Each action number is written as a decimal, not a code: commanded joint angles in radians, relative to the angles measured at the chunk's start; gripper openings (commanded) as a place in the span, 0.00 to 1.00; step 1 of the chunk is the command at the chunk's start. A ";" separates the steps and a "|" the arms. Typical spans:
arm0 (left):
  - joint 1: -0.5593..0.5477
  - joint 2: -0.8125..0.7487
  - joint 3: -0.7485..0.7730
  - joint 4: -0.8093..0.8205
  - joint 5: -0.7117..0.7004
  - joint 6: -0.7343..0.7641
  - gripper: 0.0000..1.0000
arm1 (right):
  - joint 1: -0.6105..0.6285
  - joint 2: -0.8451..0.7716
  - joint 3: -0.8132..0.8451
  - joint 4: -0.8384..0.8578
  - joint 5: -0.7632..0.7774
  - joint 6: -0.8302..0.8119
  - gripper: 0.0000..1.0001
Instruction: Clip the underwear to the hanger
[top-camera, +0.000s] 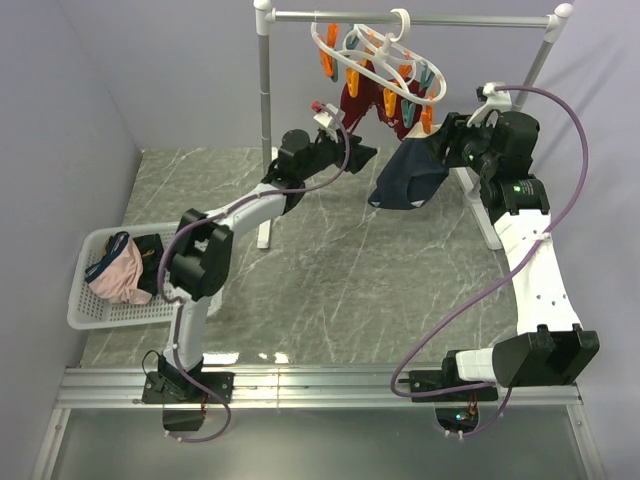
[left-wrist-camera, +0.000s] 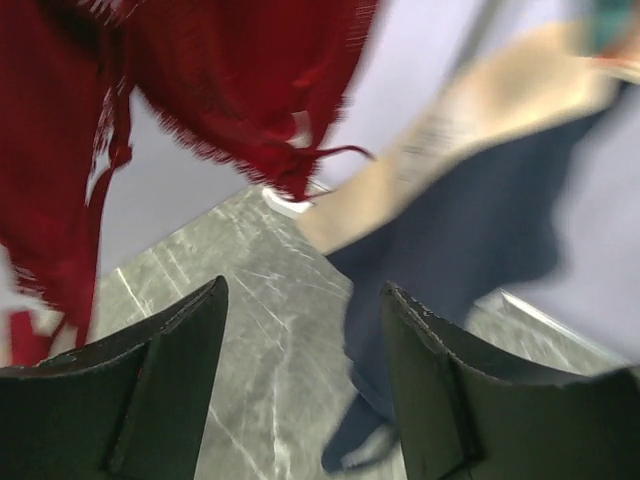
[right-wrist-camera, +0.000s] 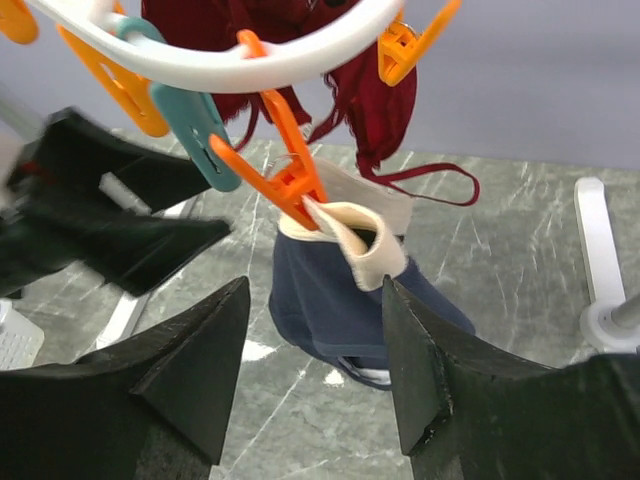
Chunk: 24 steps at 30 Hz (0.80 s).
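The white oval hanger (top-camera: 385, 50) hangs by its hook from the rail, with orange and teal clips dangling. The navy underwear (top-camera: 410, 178) hangs below its right side. In the right wrist view an orange clip (right-wrist-camera: 290, 182) grips the beige waistband of the underwear (right-wrist-camera: 340, 290), and the hanger ring (right-wrist-camera: 230, 60) runs across the top. My right gripper (right-wrist-camera: 315, 287) is open and empty, just short of the underwear. My left gripper (left-wrist-camera: 303, 287) is open and empty, left of the underwear (left-wrist-camera: 470, 220). It shows as a dark shape in the right wrist view (right-wrist-camera: 120, 230).
A maroon garment (top-camera: 362, 105) hangs from the same hanger, close above my left gripper (top-camera: 358, 155). The grey rail stand (top-camera: 265, 110) has a white foot (right-wrist-camera: 598, 250). A white basket (top-camera: 85, 310) at the left holds a pink garment (top-camera: 118, 278).
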 joint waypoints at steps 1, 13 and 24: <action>0.000 0.085 0.129 -0.011 -0.091 -0.100 0.67 | -0.006 0.000 0.013 -0.010 0.026 0.003 0.62; -0.025 0.294 0.290 0.104 0.047 -0.272 0.68 | -0.037 -0.069 -0.021 -0.050 -0.052 -0.026 0.56; -0.109 -0.009 -0.098 0.302 -0.007 -0.116 0.63 | -0.034 -0.199 -0.114 -0.192 -0.056 -0.033 0.33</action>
